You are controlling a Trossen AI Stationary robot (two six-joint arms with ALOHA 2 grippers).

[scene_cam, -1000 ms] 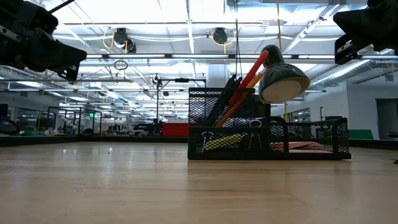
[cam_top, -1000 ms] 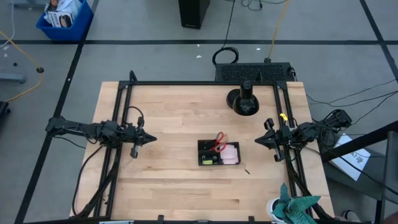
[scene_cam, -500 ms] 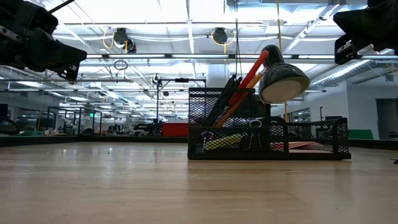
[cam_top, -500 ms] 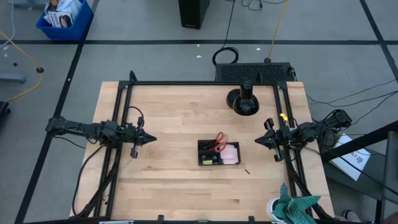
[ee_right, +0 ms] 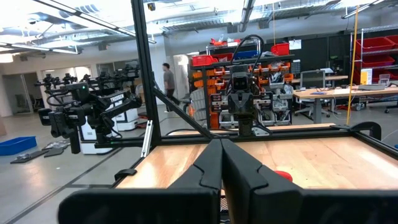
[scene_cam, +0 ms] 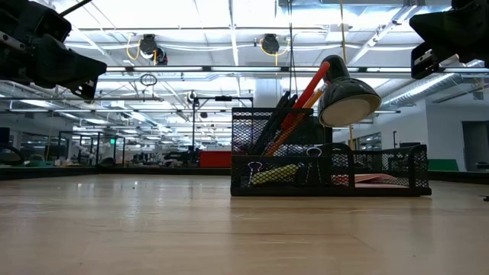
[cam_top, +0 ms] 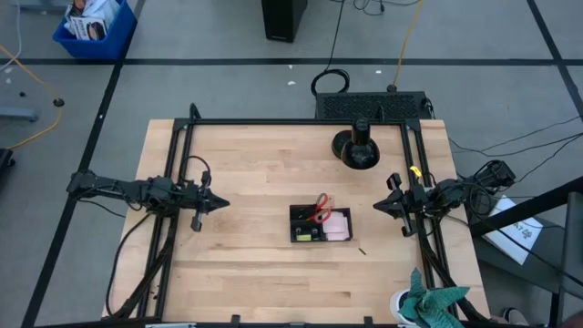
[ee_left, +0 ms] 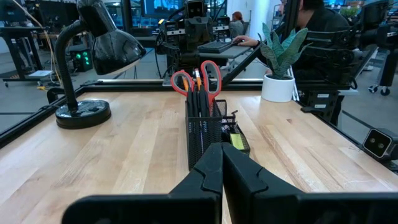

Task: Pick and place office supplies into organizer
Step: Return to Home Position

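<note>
The black mesh organizer stands on the table's middle right. It holds red-handled scissors, a pink sticky-note pad and a small yellow piece. In the left wrist view the scissors, pens and pencils stand upright in the organizer's tall cup. A tiny dark piece lies on the wood near the organizer's right near corner. My left gripper hovers shut over the table's left part, pointing at the organizer. My right gripper hovers shut to the organizer's right, its fingers closed together.
A black desk lamp stands on its round base behind the organizer, toward the far edge. A potted teal plant sits at the near right corner. Black frame rails run along the table's left, right and far sides. A person sits beyond the table.
</note>
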